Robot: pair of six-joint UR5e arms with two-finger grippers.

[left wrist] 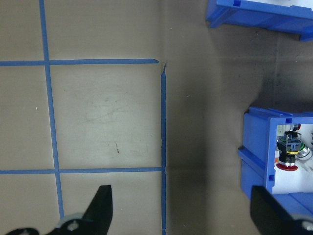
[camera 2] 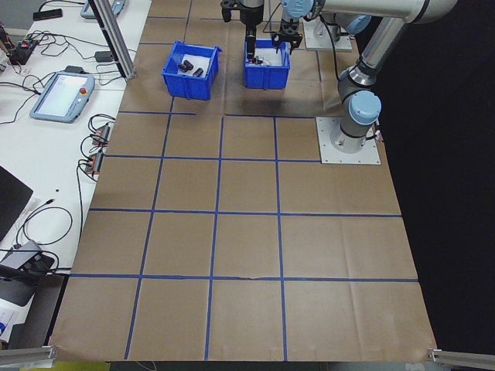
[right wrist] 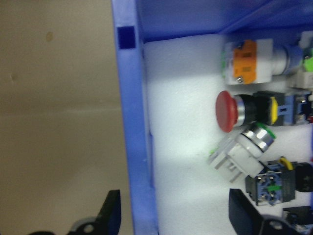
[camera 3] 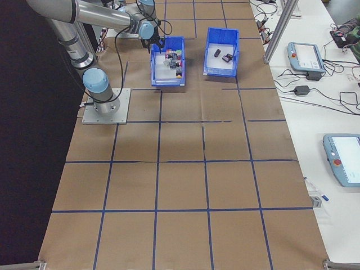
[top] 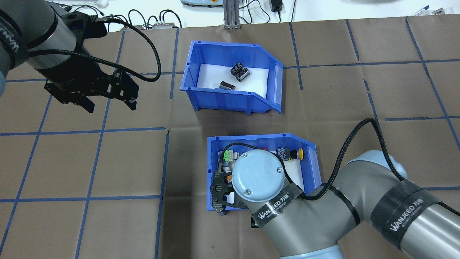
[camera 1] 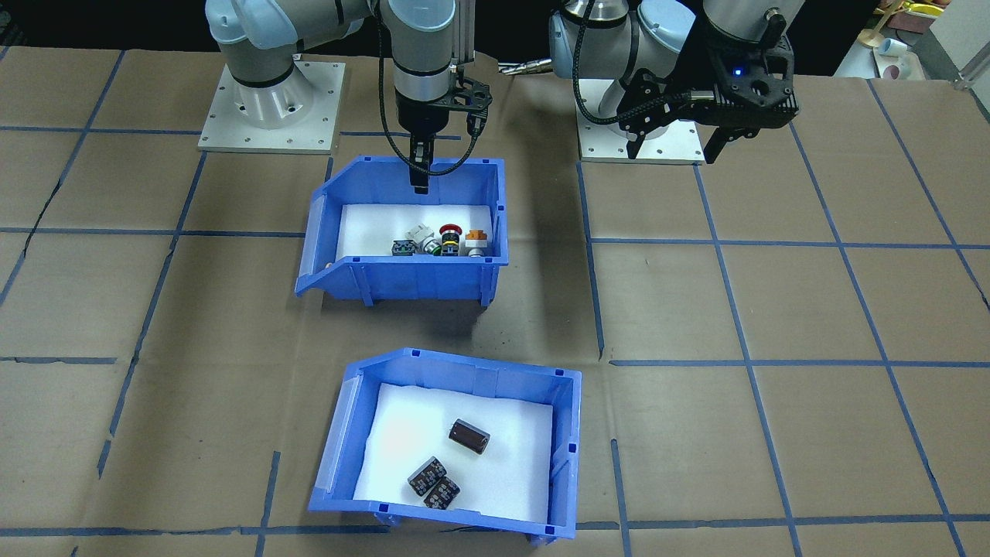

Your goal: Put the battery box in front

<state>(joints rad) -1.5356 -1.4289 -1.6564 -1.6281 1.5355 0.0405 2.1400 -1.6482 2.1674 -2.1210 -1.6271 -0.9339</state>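
The battery box [camera 1: 570, 433], a blue bin with a white liner, sits at the table's far side from the robot and holds three black batteries [camera 1: 469, 435]. It also shows in the overhead view as the farther blue bin [top: 230, 99]. A second blue bin [camera 1: 402, 275] with coloured push-button switches [right wrist: 230, 111] stands nearer the robot. My right gripper [camera 1: 418, 174] hangs over that bin's rear wall [right wrist: 134, 122] and is open, one finger outside the wall and one inside. My left gripper [top: 109, 105] hovers open over bare table, apart from both bins.
Brown paper with blue tape grid lines [camera 1: 719, 244] covers the table. The two arm base plates [camera 1: 271, 108] stand at the robot's edge. Teach pendants and cables [camera 3: 306, 56] lie on a white bench beyond the table's far side.
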